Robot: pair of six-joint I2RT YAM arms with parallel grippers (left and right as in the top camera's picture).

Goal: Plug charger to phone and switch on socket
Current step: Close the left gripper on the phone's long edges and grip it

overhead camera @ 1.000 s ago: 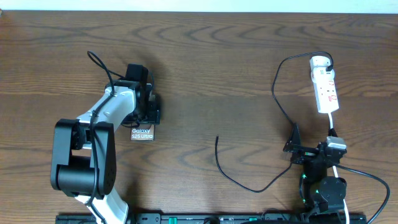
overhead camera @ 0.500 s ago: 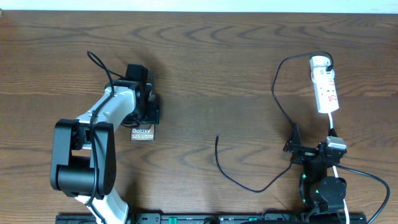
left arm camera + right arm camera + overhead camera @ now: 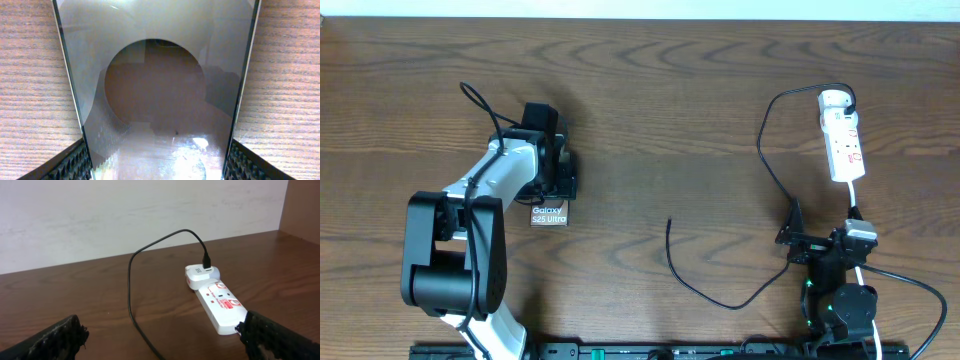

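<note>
The phone (image 3: 549, 213) lies flat on the table at the left, its "Galaxy S25 Ultra" lettering showing. My left gripper (image 3: 561, 184) is shut on it; in the left wrist view the glossy phone (image 3: 155, 90) fills the gap between my left gripper's (image 3: 157, 167) two pads, which press on its long edges. The white socket (image 3: 843, 140) lies at the far right, with the charger's adapter plugged into its top end. The black charger cable (image 3: 763, 160) loops down to its free tip (image 3: 669, 222) mid-table. My right gripper (image 3: 820, 235) is open and empty below the socket (image 3: 220, 305).
A thick white cord (image 3: 895, 278) runs from the socket's near end past my right arm's base. The table's back edge meets a pale wall (image 3: 125, 215). The cable (image 3: 131, 295) crosses the table ahead of my right gripper (image 3: 160, 342).
</note>
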